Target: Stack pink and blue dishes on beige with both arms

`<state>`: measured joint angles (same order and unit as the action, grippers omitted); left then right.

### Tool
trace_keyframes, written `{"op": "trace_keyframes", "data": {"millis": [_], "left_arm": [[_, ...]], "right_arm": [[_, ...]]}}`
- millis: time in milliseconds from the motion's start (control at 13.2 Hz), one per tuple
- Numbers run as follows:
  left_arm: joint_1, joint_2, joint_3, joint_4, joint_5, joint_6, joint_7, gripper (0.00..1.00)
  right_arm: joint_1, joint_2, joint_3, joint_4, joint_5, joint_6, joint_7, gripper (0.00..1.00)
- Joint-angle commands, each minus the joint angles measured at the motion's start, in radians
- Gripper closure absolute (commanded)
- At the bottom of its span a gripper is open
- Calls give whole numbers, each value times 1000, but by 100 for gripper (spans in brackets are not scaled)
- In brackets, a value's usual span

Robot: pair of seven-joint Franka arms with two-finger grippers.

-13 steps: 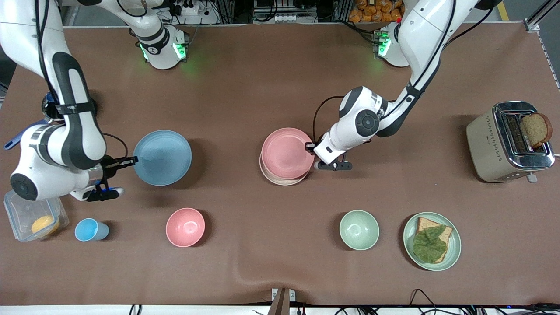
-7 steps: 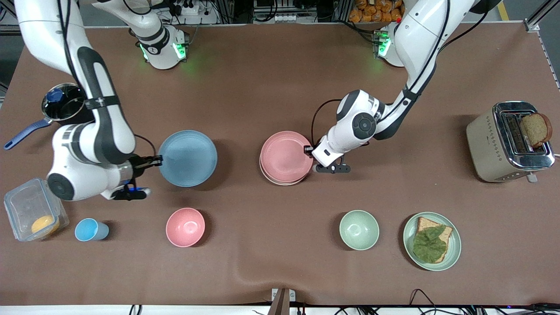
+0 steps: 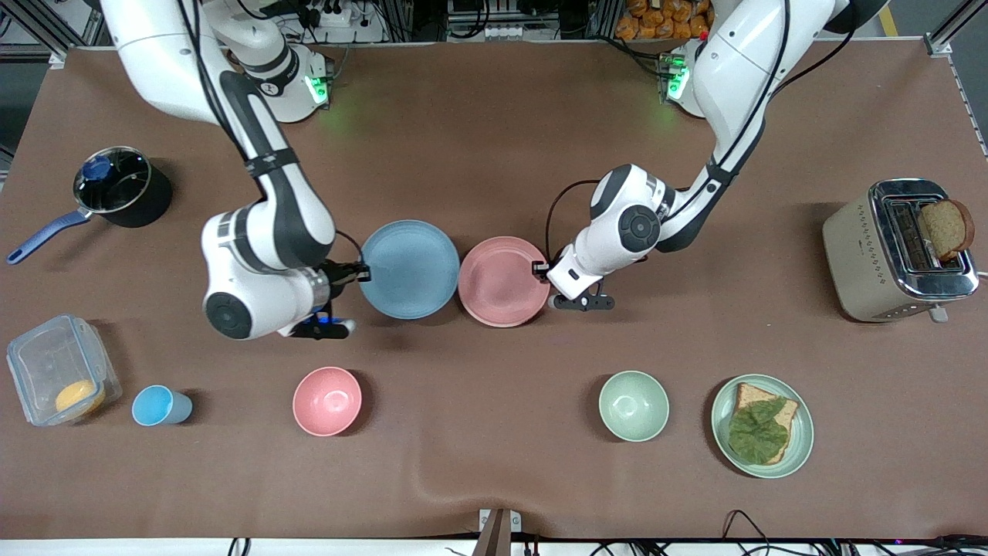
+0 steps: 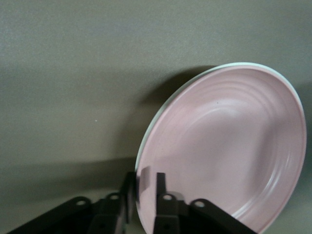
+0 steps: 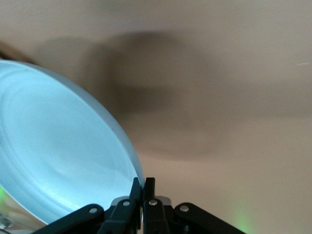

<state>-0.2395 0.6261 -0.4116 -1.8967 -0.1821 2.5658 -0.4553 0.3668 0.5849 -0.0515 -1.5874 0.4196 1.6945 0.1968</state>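
The pale pink plate lies at the table's middle on the beige plate, which shows only as a thin pale rim under it. My left gripper is open, one finger on each side of the pink plate's rim at the left arm's end. My right gripper is shut on the rim of the light blue plate. It holds that plate above the table, right beside the pink one, their edges almost meeting.
A pink bowl, a blue cup, a green bowl and a green plate with toast stand nearer the camera. A dark pan and a clear box are at the right arm's end, a toaster at the left arm's.
My right arm has carried the blue plate from its end of the table to beside the pink plate. The pink plate has settled squarely onto the beige one, covering it.
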Motion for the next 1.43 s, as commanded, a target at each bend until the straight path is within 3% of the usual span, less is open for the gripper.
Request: {"op": "trace_keyframes", "data": {"millis": [0,226,377,528,755,1057,1283,1358], "left_arm": [[-8,-5,8,16,9,10,-19,0],[49,-118,8,13,16,-36,-16,0],[87,-224,19,14,18,-149,-16,0],[149,-310,23,19,93,-240,-8,0],[216,-388,22,31,243,-353,-3,0],[292,-480,22,60,247,-470,1,0],[324,-508,23,134,265,-577,39,0],[336,-508,22,168,280,-610,47,0]], "right_arm": [[46,33,-10,36,51,20,74,100],[95,65,-10,55,76,62,113,100],[121,81,-10,55,97,117,145,100],[149,96,-8,55,102,158,164,100],[201,125,-10,56,169,243,203,100],[242,153,-10,63,203,324,220,100],[248,164,-10,63,205,343,220,100],[250,162,-10,63,205,343,222,35]]}}
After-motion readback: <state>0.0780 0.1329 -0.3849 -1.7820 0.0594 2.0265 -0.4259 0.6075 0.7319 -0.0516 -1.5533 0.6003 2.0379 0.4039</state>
